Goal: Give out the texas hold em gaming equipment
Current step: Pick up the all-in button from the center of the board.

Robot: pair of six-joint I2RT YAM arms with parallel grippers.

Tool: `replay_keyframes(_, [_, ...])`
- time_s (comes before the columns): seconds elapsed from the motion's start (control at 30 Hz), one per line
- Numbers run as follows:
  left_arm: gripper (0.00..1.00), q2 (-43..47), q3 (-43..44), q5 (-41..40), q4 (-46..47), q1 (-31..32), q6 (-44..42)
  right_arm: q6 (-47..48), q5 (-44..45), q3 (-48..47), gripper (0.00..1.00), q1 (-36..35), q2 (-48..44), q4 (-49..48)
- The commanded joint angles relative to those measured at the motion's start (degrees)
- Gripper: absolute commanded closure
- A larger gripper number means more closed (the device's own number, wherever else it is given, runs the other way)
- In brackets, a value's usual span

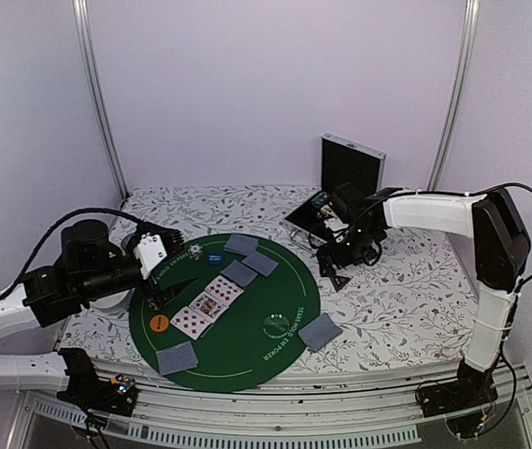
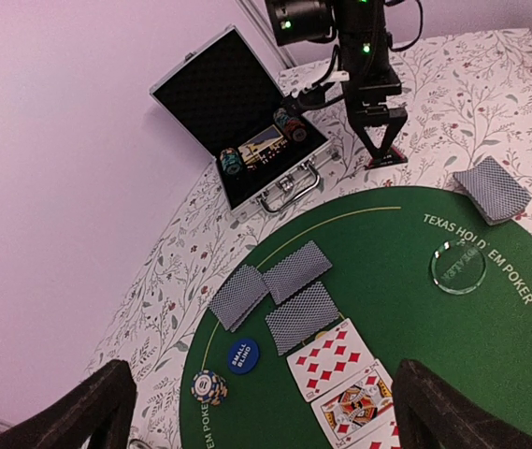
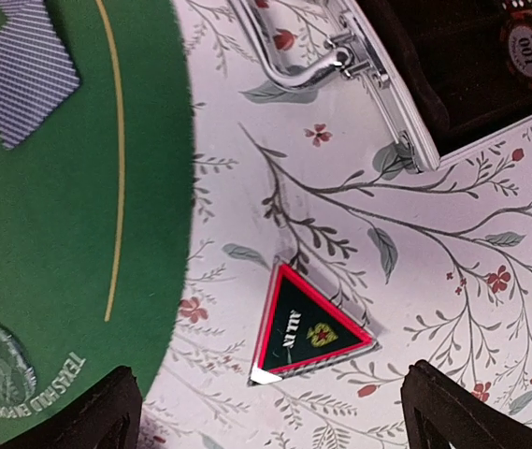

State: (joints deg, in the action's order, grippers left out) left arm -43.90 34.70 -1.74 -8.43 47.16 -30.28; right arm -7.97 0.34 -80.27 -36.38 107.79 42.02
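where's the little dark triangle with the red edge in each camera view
top external: the small dark red-edged triangle lies right of centre, just off the right edge of the round green felt mat.
left wrist: upper right, beyond the mat's far edge.
right wrist: lower centre, just right of the mat.
shared landmark: the mat's curved edge beside the triangle.

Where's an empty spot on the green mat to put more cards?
The mat is bare between the clear disc and the face-down cards, and along its near edge beside the lone card. Its left side is crowded: face-up cards, orange disc, chips.
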Motion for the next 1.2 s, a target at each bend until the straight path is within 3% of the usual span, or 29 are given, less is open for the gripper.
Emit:
replay_keyframes(0.0, [0.02, 0.0, -0.6, 0.1, 0.9, 0.5, -0.4, 1.3, 5.6, -4.8, 0.01, 0.0, 6.6, 7.3])
replay_keyframes(0.33, [0.02, 0.1, -0.6, 0.2, 0.8, 0.5, -0.3, -0.2, 3.9, -5.0, 0.01, 1.4, 11.4, 7.5])
replay_keyframes(0.6, [0.02, 0.4, -0.6, 0.1, 0.7, 0.6, -0.4, -0.2, 2.8, -4.5, 0.14, 1.8, 12.9, 5.9])
replay_keyframes(0.77, [0.02, 0.5, -0.7, 0.0, 0.7, 0.7, -0.4, -0.3, 1.4, -4.7, 0.33, 1.9, 13.2, 5.8])
replay_keyframes(1.03, [0.02, 0.3, -0.7, 0.1, 0.7, 0.6, -0.4, -1.1, 3.0, -5.2, 0.42, 1.9, 12.9, 7.1])
replay_keyframes(1.1, [0.02, 0.2, -0.7, 0.1, 0.7, 0.6, -0.4, -0.8, 3.3, -5.3, 0.42, 1.9, 12.8, 7.1])
replay_keyframes(1.17, [0.02, 0.2, -0.6, 0.1, 0.7, 0.6, -0.4, -0.2, 3.3, -5.5, 0.33, 1.9, 12.9, 7.2])
